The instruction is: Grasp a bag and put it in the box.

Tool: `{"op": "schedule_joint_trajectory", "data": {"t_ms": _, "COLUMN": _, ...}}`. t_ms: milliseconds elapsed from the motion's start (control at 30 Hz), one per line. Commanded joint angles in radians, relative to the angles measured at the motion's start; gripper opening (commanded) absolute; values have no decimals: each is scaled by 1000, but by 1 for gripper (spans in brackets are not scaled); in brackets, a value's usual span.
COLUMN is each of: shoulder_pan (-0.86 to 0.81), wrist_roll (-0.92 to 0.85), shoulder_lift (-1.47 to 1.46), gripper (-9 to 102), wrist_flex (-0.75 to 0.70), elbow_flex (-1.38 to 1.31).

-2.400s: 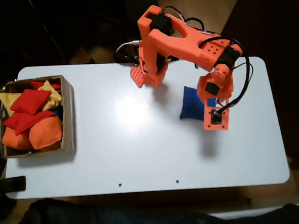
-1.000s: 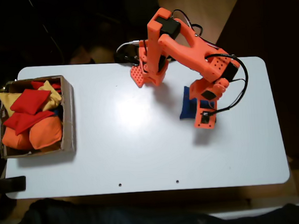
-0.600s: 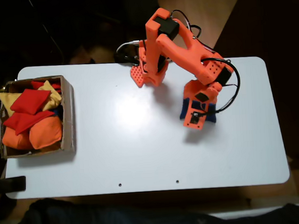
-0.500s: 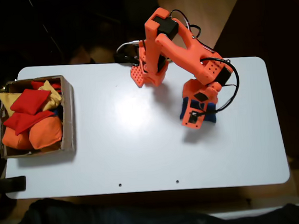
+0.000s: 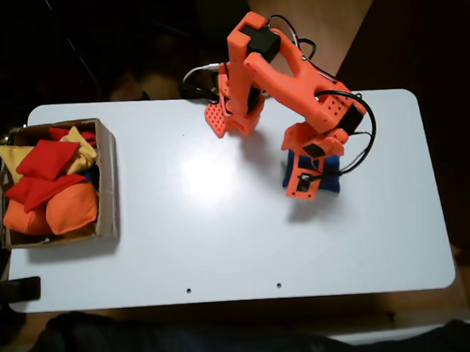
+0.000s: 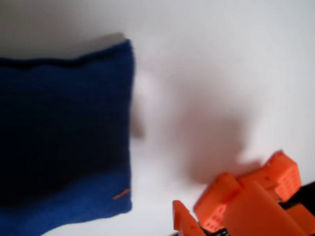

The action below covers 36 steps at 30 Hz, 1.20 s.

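The royal-blue bag (image 5: 331,184) lies on the white table, right of centre in the fixed view, mostly covered by my orange wrist. My gripper (image 5: 305,178) hangs low right over it. In the wrist view the bag (image 6: 64,142) takes up the left half, flat on the table. My gripper (image 6: 231,211) shows as blurred orange parts at the lower right, beside the bag's edge and apart from it. The jaws stand wide open. The brown cardboard box (image 5: 106,177) stands at the table's left end.
Red, orange and yellow beanbags (image 5: 48,187) are heaped in the box. The arm's base (image 5: 233,116) stands at the table's far edge, with cables behind it. White table (image 5: 199,242) lies bare between bag and box. A small black object (image 5: 18,289) sits at the front left corner.
The wrist has swung left from beside the bag's right edge to directly over the bag and come down lower. The bag and the box have not moved.
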<state>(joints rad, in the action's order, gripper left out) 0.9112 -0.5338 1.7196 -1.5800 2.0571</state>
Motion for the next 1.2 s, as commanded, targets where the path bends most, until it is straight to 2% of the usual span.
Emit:
{"op": "schedule_joint_trajectory", "data": {"t_ms": 0, "shoulder_pan": -8, "wrist_roll": -14, "shoulder_lift": -5, "gripper": 98, "wrist_flex": 29, "elbow_flex": -29}}
{"op": "schedule_joint_trajectory", "data": {"t_ms": 400, "shoulder_pan": -5, "wrist_roll": -29, "shoulder_lift": -101, "gripper": 98, "wrist_flex": 176, "elbow_flex": -31}}
{"op": "schedule_joint_trajectory", "data": {"t_ms": 1033, "shoulder_pan": -18, "wrist_roll": -17, "shoulder_lift": -163, "gripper": 97, "wrist_flex": 252, "elbow_flex": 9}}
{"op": "schedule_joint_trajectory", "data": {"t_ms": 1167, "shoulder_pan": -25, "wrist_roll": -28, "shoulder_lift": -163, "gripper": 90, "wrist_flex": 268, "elbow_flex": 29}}
